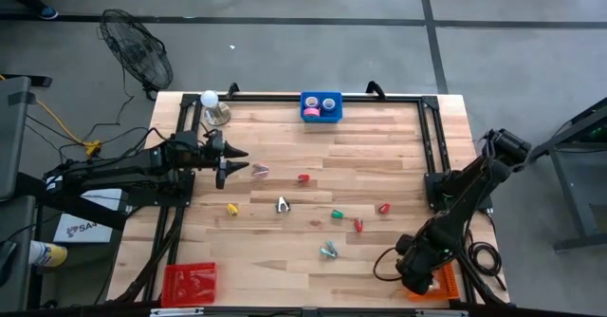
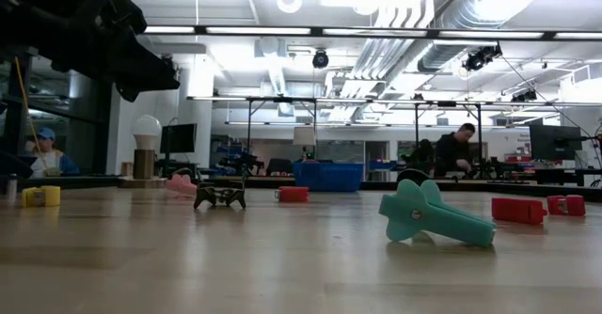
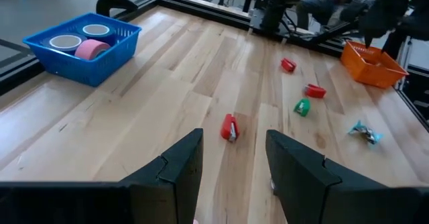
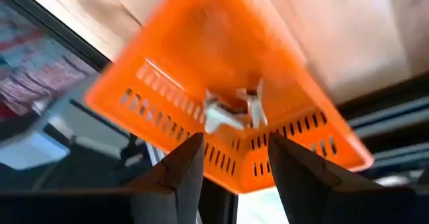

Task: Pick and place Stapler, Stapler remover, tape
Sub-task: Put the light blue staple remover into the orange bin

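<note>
Right hand (image 4: 229, 163) open above orange basket (image 4: 167, 70)

An industrial lab: exposed ceiling ducts (image 2: 451, 13), workbenches with monitors (image 2: 177, 137), a seated person (image 2: 458, 149).

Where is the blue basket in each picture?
High view: blue basket at the table's far edge, middle.
Low view: in the distance, centre.
Left wrist view: upper left, holding tape rolls.
Right wrist view: not in it.
Shared landmark: the red stapler.
</note>
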Motion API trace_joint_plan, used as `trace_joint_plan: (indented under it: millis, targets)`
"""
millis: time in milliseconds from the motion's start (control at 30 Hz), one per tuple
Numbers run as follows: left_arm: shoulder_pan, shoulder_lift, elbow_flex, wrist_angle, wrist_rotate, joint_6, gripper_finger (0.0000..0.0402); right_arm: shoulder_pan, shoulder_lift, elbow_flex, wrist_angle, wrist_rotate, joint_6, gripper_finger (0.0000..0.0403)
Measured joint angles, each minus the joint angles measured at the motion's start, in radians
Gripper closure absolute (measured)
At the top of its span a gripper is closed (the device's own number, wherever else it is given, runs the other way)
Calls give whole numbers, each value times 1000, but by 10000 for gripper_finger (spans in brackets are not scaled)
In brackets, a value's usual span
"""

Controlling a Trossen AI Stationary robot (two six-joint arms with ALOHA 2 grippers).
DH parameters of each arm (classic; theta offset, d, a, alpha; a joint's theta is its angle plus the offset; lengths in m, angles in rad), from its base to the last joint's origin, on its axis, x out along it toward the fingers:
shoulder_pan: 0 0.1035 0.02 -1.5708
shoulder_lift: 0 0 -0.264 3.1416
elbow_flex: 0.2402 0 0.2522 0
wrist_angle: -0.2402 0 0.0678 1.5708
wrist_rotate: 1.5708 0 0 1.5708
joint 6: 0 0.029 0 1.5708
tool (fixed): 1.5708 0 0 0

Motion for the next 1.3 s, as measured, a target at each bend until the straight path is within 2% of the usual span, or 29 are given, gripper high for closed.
trace_joint_plan:
  millis: [133, 233, 333, 500, 700, 900, 1300]
  targets:
    - [0, 0, 0, 0, -3, 0, 241, 0, -79, 0, -37, 146, -19, 246]
    - [0, 0, 0, 0, -5, 0, 241, -6, -128, 0, -73, 316, -85, 246]
    - [0, 0, 0, 0, -5, -2, 241, -36, -147, 0, -93, 469, -199, 245]
    - [0, 0, 0, 0, -5, -15, 241, -131, -130, 0, -89, 620, -448, 245]
    - [0, 0, 0, 0, -8, -10, 241, -256, -73, 0, -1, 698, -662, 245]
    - [0, 0, 0, 0, -26, -7, 241, -303, 37, 0, 186, 776, -824, 245]
    - [0, 0, 0, 0, -43, 12, 241, -261, 252, 0, 439, 812, -856, 245]
